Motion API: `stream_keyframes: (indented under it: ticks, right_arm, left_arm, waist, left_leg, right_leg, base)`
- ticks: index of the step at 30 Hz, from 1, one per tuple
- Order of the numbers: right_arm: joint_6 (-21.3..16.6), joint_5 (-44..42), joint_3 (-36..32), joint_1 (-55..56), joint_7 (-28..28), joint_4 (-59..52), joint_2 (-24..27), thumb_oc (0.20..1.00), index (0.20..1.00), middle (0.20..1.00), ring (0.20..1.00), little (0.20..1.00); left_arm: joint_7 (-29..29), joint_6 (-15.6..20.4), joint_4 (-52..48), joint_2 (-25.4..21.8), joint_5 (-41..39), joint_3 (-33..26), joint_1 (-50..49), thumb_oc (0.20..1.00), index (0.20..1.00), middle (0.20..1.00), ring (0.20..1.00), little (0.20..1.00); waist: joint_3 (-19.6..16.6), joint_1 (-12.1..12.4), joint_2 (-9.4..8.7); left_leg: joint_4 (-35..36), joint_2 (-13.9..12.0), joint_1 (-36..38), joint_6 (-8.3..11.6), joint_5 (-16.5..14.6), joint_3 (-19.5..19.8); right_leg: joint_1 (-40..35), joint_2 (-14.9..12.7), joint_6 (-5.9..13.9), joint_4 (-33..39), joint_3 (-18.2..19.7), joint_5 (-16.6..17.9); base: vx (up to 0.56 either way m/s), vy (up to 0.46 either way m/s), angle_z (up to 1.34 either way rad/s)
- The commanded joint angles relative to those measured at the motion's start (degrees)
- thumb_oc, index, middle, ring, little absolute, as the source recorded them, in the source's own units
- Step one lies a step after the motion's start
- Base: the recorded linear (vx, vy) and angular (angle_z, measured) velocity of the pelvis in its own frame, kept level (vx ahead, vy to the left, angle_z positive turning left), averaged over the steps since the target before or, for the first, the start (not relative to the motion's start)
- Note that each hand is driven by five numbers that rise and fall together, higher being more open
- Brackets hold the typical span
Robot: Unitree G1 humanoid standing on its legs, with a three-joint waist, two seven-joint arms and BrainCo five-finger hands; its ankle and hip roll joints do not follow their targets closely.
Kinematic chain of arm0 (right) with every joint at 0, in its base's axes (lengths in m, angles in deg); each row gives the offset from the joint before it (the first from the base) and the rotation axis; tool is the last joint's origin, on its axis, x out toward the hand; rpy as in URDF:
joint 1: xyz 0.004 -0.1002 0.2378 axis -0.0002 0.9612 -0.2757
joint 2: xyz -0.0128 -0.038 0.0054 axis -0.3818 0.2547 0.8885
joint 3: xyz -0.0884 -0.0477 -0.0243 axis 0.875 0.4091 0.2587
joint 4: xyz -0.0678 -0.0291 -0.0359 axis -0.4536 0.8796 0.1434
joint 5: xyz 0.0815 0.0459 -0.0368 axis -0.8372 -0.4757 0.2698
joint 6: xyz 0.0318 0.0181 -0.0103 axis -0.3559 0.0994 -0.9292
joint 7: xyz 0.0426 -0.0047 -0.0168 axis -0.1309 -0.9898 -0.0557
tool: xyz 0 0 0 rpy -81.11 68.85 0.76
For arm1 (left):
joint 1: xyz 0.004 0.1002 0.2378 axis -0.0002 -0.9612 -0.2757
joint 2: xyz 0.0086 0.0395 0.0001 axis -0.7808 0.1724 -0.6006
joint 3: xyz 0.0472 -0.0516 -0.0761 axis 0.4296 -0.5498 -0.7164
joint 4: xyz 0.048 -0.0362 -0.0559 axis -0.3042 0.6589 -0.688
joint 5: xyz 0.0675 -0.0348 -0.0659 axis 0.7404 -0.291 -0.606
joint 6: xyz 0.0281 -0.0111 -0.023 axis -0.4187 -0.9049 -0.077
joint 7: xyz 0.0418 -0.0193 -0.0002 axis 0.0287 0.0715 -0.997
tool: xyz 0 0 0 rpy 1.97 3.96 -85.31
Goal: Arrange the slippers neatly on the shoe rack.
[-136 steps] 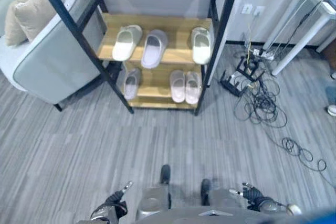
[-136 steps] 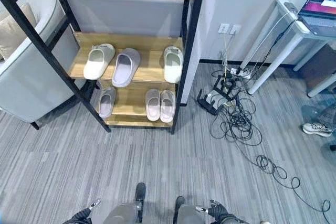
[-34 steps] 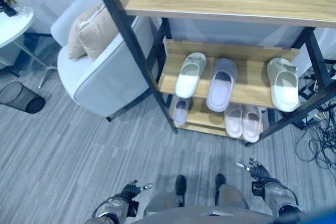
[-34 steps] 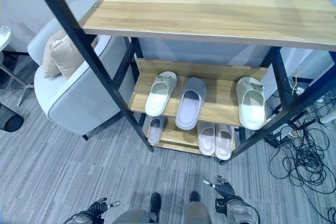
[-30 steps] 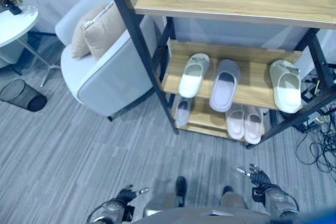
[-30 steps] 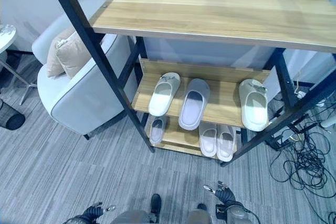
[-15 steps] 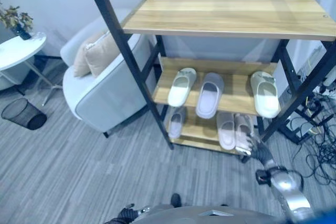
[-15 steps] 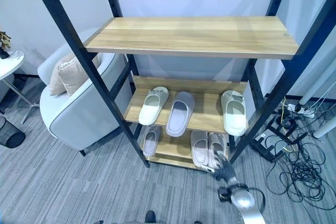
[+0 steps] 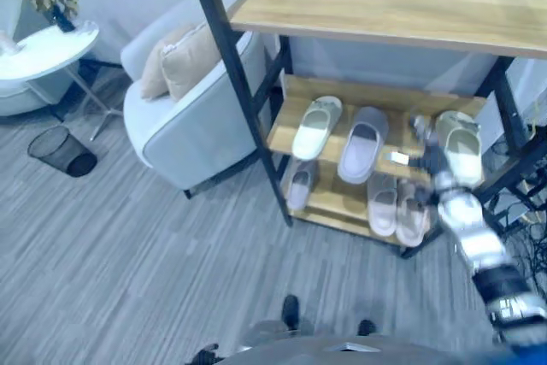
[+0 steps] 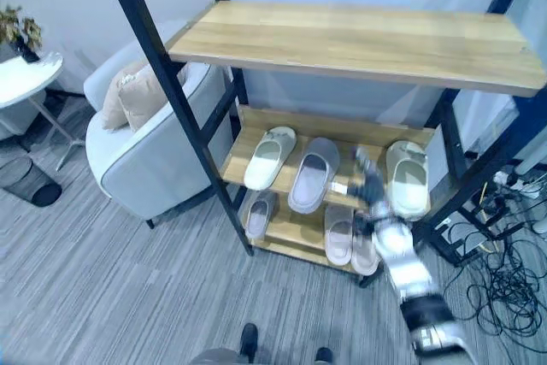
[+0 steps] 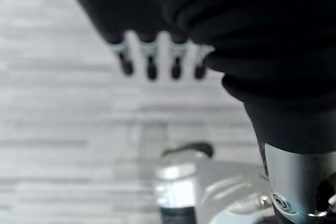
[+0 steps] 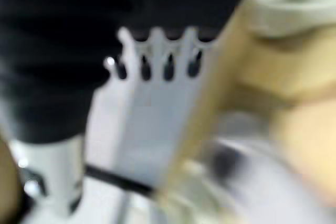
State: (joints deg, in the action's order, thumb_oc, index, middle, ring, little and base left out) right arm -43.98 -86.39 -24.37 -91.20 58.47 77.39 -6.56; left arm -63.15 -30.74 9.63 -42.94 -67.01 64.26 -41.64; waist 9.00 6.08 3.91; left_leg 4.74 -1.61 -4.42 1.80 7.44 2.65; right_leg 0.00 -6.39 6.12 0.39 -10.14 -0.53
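The shoe rack has wooden shelves in a black frame. On its middle shelf lie a cream slipper, a grey slipper and a pale green slipper. The lower shelf holds a small grey slipper and a pink pair. My right hand is raised at the middle shelf's front, between the grey and the pale green slipper, open and holding nothing. Its straight fingers show before the wood and a pale slipper. My left hand hangs open low over the floor.
A light grey armchair with beige cushions stands left of the rack. Further left are a round white side table and a black mesh bin. Loose cables lie on the floor right of the rack.
The view has moved up to the rack. My right hand has risen from beside the lower shelf's pink pair to the middle shelf. The slippers lie as before.
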Motion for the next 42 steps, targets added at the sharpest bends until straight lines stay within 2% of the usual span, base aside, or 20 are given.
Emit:
stream_keyframes:
  ticks: [1,5,8,15,24,35,39,42]
  right_arm:
    - [-1.21,2.78,1.56,-0.37,4.64,3.05,-0.53,1.0,1.0,1.0,1.0,1.0]
    - [0.29,1.15,5.01,-8.77,4.85,10.59,0.35,1.0,1.0,1.0,1.0,1.0]
    - [1.63,2.18,5.81,-13.6,6.09,13.83,3.06,1.0,1.0,1.0,1.0,1.0]
    - [1.55,3.08,0.76,-10.75,9.42,11.99,6.02,1.0,1.0,1.0,1.0,1.0]
    - [2.6,7.86,0.54,-10.48,11.39,13.54,6.84,1.0,1.0,1.0,1.0,1.0]
    - [1.53,4.09,1.77,-17.15,12.96,18.43,6.65,1.0,1.0,1.0,1.0,1.0]
    - [0.73,0.17,1.57,-21.14,13.84,21.68,6.84,1.0,1.0,1.0,1.0,1.0]
    - [1.27,-0.37,3.11,-23.83,13.51,24.05,8.28,1.0,1.0,1.0,1.0,1.0]
  left_arm:
    - [-0.91,0.83,-0.57,-1.78,-0.52,0.0,3.73,1.0,1.0,1.0,1.0,1.0]
    - [-0.9,0.97,-0.79,-1.82,-1.72,1.8,5.92,1.0,1.0,1.0,1.0,1.0]
    - [-1.3,1.11,-0.63,-1.79,-3.77,1.72,7.88,1.0,1.0,1.0,1.0,1.0]
    - [-2.13,1.56,-1.47,-0.81,-3.37,2.84,9.09,1.0,1.0,1.0,1.0,1.0]
    - [-2.37,1.78,-1.68,-0.34,-2.41,3.86,10.13,1.0,1.0,1.0,1.0,1.0]
    - [-2.72,2.0,-1.07,-0.75,-2.52,4.95,10.74,1.0,1.0,1.0,1.0,1.0]
    - [-2.92,2.19,-1.0,-1.1,-3.22,5.39,10.87,1.0,1.0,1.0,1.0,1.0]
    - [-3.01,2.3,-0.78,-1.16,-3.62,5.78,10.92,1.0,1.0,1.0,1.0,1.0]
  waist:
    - [3.03,1.15,-5.21]
    - [5.29,1.87,-5.18]
    - [7.27,1.98,-5.09]
    - [9.35,1.71,-5.53]
    - [10.19,1.85,-6.07]
    - [10.45,2.76,-6.09]
    - [10.68,3.39,-6.07]
    - [10.84,3.8,-6.12]
  left_leg:
    - [-6.18,1.35,-1.63,-1.14,-9.37,2.43]
    - [-7.68,1.84,-4.56,-1.04,-9.05,2.72]
    - [-8.99,2.21,-6.85,-0.95,-8.84,3.09]
    - [-10.38,2.37,-9.26,-0.89,-8.94,3.94]
    - [-11.0,2.46,-10.25,-0.72,-9.24,4.17]
    - [-10.95,2.8,-11.46,-0.56,-9.0,4.74]
    - [-10.94,2.95,-12.26,-0.43,-8.77,5.06]
    - [-11.08,3.23,-13.11,-0.36,-8.69,5.18]
  right_leg:
    - [-1.0,-3.87,2.74,-0.22,0.09,-0.93]
    - [1.31,-4.04,2.61,-0.91,0.36,-0.5]
    - [3.02,-4.14,2.4,-1.6,0.59,-0.18]
    - [4.61,-4.2,2.38,-2.18,0.38,-0.01]
    - [5.42,-4.05,2.31,-1.96,0.72,0.13]
    - [6.22,-3.98,2.33,-1.28,0.47,0.43]
    - [6.72,-4.03,2.35,-0.93,0.3,0.75]
    - [7.18,-4.16,2.47,-0.39,0.2,1.19]
  base:
    - [-0.09,0.024,0.24]
    - [-0.1,0.035,0.08]
    - [-0.07,0.032,0.04]
    - [-0.02,0.006,0.02]
    - [0.0,0.0,0.01]
    - [0.0,0.0,0.0]
    - [0.0,0.002,0.02]
    - [0.01,0.009,0.03]
